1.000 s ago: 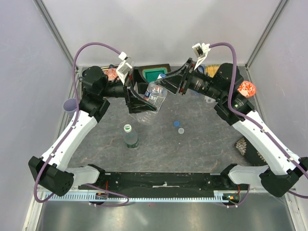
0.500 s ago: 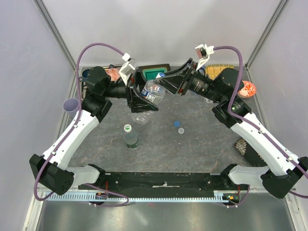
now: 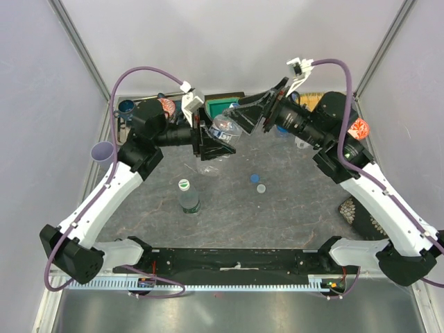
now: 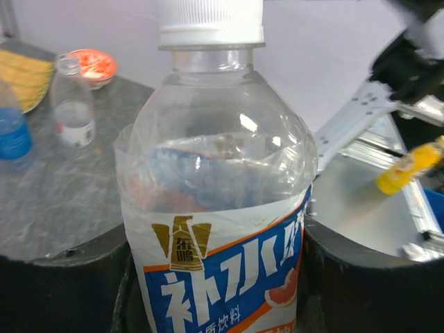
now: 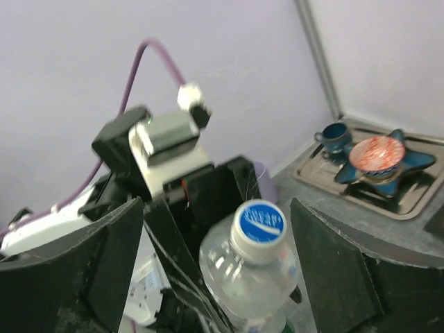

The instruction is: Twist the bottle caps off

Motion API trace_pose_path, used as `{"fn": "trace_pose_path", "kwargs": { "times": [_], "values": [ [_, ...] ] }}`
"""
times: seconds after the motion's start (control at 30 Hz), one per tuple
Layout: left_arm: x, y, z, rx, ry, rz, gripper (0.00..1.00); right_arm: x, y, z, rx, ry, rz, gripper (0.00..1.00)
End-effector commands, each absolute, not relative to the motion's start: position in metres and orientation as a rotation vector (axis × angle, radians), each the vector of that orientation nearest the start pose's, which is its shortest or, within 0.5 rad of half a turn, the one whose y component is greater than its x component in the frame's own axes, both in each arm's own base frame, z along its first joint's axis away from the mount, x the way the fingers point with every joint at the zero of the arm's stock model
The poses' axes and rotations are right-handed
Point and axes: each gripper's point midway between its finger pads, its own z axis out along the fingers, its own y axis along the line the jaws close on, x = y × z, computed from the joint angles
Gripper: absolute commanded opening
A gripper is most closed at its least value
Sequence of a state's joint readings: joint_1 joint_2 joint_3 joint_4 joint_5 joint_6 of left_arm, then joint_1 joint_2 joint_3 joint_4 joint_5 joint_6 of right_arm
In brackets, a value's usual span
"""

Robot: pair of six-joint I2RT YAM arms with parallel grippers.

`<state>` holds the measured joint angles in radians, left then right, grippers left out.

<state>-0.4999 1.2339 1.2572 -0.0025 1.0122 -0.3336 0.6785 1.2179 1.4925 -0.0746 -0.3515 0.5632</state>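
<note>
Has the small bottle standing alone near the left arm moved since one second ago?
No. The standing bottle keeps its spot, with the same gap left of the loose blue cap.

Blue-and-white cap (image 5: 258, 223), clear bottle (image 4: 215, 173), blue-and-orange label (image 4: 222, 284)

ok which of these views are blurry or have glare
top external view: sharp and evenly lit, only soft shadows on the table. left wrist view: the bottle is crisp, with small glare spots on its shoulder, and the background is soft. right wrist view: blurred throughout, the print on the cap smeared.
</note>
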Motion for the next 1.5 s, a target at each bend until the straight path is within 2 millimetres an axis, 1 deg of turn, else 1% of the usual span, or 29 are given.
{"fn": "trace_pose_path", "kwargs": {
  "times": [0.0, 0.07, 0.1, 0.13, 0.17, 0.2, 0.23, 0.3, 0.33, 0.43, 0.63, 0.67, 0.77, 0.87, 1.07, 1.1, 1.17, 1.2, 1.27, 1.33, 1.37, 1.43, 1.47],
  "values": [
    [0.250, -0.293, 0.388, 0.889, 1.460, -0.978, 0.42, 0.261, 0.266, 0.534, -0.189, 1.420, 1.118, 0.93],
    [0.258, -0.291, 0.387, 0.846, 1.459, -0.873, 0.40, 0.269, 0.260, 0.529, -0.129, 1.451, 1.080, 0.89],
    [0.265, -0.288, 0.385, 0.798, 1.471, -0.787, 0.38, 0.272, 0.257, 0.529, -0.107, 1.462, 1.064, 0.88],
    [0.268, -0.286, 0.385, 0.766, 1.472, -0.756, 0.37, 0.279, 0.257, 0.519, -0.082, 1.499, 1.036, 0.82],
    [0.270, -0.284, 0.388, 0.737, 1.464, -0.732, 0.36, 0.282, 0.253, 0.518, -0.052, 1.511, 1.017, 0.78],
    [0.274, -0.281, 0.386, 0.724, 1.460, -0.672, 0.35, 0.285, 0.253, 0.514, -0.040, 1.528, 1.007, 0.75],
    [0.275, -0.281, 0.387, 0.715, 1.456, -0.653, 0.34, 0.290, 0.255, 0.505, -0.031, 1.565, 0.989, 0.75],
    [0.277, -0.280, 0.385, 0.695, 1.453, -0.599, 0.33, 0.293, 0.258, 0.498, -0.025, 1.591, 0.992, 0.74],
    [0.276, -0.279, 0.386, 0.692, 1.448, -0.589, 0.33, 0.294, 0.260, 0.494, -0.025, 1.604, 0.989, 0.75],
    [0.275, -0.282, 0.384, 0.698, 1.445, -0.559, 0.32, 0.295, 0.265, 0.490, -0.034, 1.617, 1.001, 0.76],
    [0.273, -0.287, 0.382, 0.710, 1.445, -0.529, 0.32, 0.298, 0.279, 0.485, -0.053, 1.636, 1.015, 0.76],
    [0.273, -0.287, 0.381, 0.714, 1.444, -0.525, 0.31, 0.298, 0.280, 0.486, -0.056, 1.632, 1.019, 0.76],
    [0.273, -0.289, 0.380, 0.715, 1.446, -0.519, 0.31, 0.299, 0.285, 0.481, -0.065, 1.645, 1.018, 0.73],
    [0.272, -0.290, 0.380, 0.718, 1.445, -0.520, 0.31, 0.299, 0.289, 0.477, -0.072, 1.654, 1.015, 0.68],
    [0.272, -0.289, 0.381, 0.718, 1.445, -0.518, 0.31, 0.300, 0.289, 0.473, -0.070, 1.658, 1.009, 0.54],
    [0.272, -0.289, 0.381, 0.719, 1.443, -0.519, 0.31, 0.300, 0.288, 0.472, -0.073, 1.661, 1.005, 0.48],
    [0.271, -0.290, 0.382, 0.718, 1.440, -0.521, 0.31, 0.300, 0.288, 0.470, -0.072, 1.664, 1.003, 0.41],
    [0.271, -0.289, 0.382, 0.720, 1.439, -0.523, 0.31, 0.300, 0.288, 0.469, -0.077, 1.665, 1.000, 0.32],
    [0.269, -0.290, 0.383, 0.725, 1.434, -0.530, 0.31, 0.300, 0.289, 0.464, -0.086, 1.674, 0.997, 0.22],
    [0.266, -0.291, 0.385, 0.735, 1.427, -0.543, 0.31, 0.299, 0.290, 0.461, -0.108, 1.678, 0.989, 0.02],
    [0.262, -0.291, 0.388, 0.748, 1.415, -0.561, 0.31, 0.299, 0.290, 0.457, -0.122, 1.684, 0.982, 0.00],
    [0.258, -0.291, 0.391, 0.758, 1.404, -0.574, 0.30, 0.297, 0.288, 0.454, -0.160, 1.679, 0.958, 0.00],
    [0.251, -0.293, 0.395, 0.778, 1.386, -0.610, 0.29, 0.292, 0.292, 0.453, -0.201, 1.679, 0.972, 0.00]
  ]
}}
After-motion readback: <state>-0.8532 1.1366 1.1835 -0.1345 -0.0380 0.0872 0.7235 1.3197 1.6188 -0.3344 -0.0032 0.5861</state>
